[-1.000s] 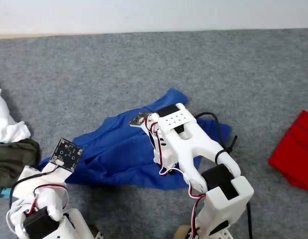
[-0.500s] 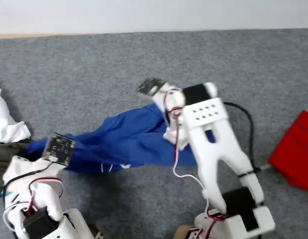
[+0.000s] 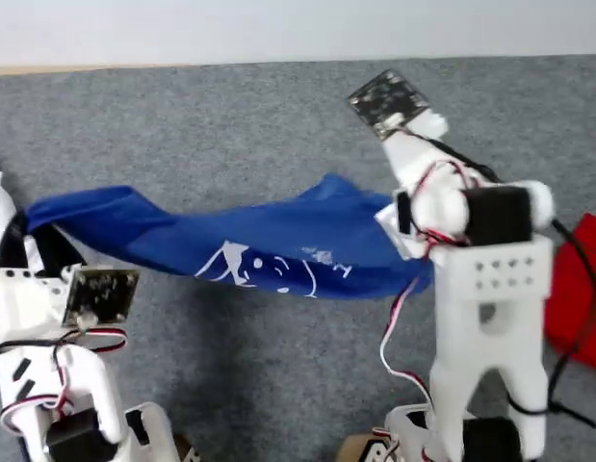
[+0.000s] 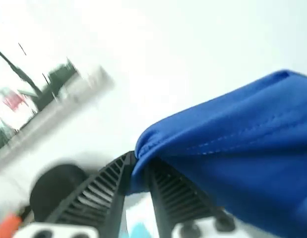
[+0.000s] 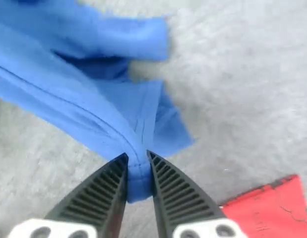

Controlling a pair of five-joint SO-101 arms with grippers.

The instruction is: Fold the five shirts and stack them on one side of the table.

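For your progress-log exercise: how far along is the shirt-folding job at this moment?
Done: no finished stack is visible; a red garment lies on the table beside the right arm, folded or not I cannot tell. In hand: the blue shirt is pinched at opposite ends by the left gripper and the right gripper, stretched out between them, unfolded. Left: folding it, then the others, and stacking.
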